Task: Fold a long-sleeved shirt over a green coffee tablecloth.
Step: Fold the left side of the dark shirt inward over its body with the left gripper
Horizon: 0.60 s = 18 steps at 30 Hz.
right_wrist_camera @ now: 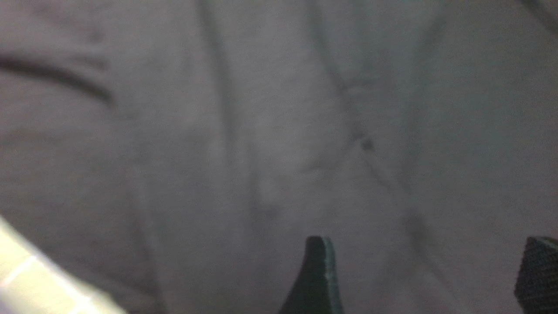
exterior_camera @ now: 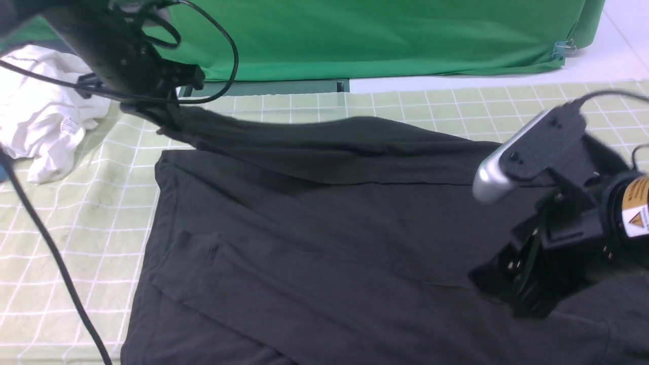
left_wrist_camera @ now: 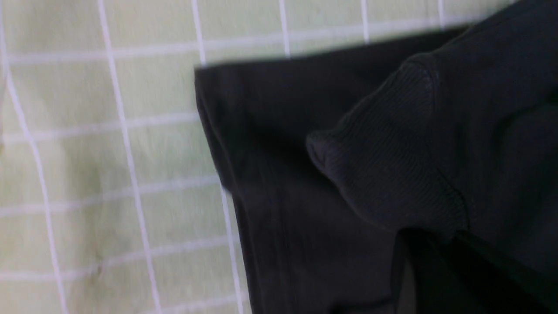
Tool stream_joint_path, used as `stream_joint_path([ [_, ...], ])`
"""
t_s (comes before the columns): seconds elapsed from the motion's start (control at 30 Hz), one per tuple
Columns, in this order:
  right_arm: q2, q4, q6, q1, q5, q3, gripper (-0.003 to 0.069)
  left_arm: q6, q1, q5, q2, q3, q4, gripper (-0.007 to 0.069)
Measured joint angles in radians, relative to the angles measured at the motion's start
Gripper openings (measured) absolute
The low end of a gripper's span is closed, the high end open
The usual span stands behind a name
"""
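The black long-sleeved shirt (exterior_camera: 314, 243) lies spread over the pale yellow-green gridded tablecloth (exterior_camera: 76, 213), covering most of the middle and right. My left gripper (exterior_camera: 152, 109) is at the far left, shut on the shirt's sleeve (exterior_camera: 304, 142), which stretches from it across the top of the garment. In the left wrist view the ribbed cuff (left_wrist_camera: 392, 152) bulges just ahead of the dark jaws, above a flat shirt corner (left_wrist_camera: 279, 196) and the tablecloth (left_wrist_camera: 87, 152). My right gripper (exterior_camera: 527, 294) hovers well above the shirt's right side, open, its fingertips (right_wrist_camera: 318, 274) wide apart with only dark fabric (right_wrist_camera: 261, 131) beneath.
A crumpled white garment (exterior_camera: 40, 101) with a small label lies at the far left edge. Plain deep-green fabric (exterior_camera: 380, 35) hangs behind the table, held by a clip (exterior_camera: 560, 50). A black cable (exterior_camera: 50, 253) trails across the cloth's left side.
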Motion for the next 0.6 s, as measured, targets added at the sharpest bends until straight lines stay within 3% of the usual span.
stream_joint_path([
  [0.07,0.0,-0.068,0.037,0.0,0.0,-0.009,0.0524,-0.02,-0.012,0.014,-0.043,0.028,0.001,0.0034],
  [0.17,0.0,-0.15,0.066,0.0,0.0,-0.013,0.04,-0.078,-0.06,0.019,-0.154,0.143,0.018,0.0034],
  [0.27,0.0,-0.197,0.084,0.0,0.0,-0.015,0.027,-0.112,-0.099,0.013,-0.215,0.236,0.04,0.0034],
  [0.3,0.0,-0.218,0.092,0.0,0.0,-0.016,0.0178,-0.134,-0.125,-0.002,-0.251,0.309,0.052,0.0034],
  [0.4,0.0,-0.235,0.098,0.0,0.0,-0.016,0.0043,-0.197,-0.186,-0.046,-0.323,0.449,0.088,0.0034],
  [0.6,0.0,-0.241,0.096,0.0,0.0,-0.017,0.0009,-0.274,-0.244,-0.04,-0.436,0.641,0.144,0.0034],
])
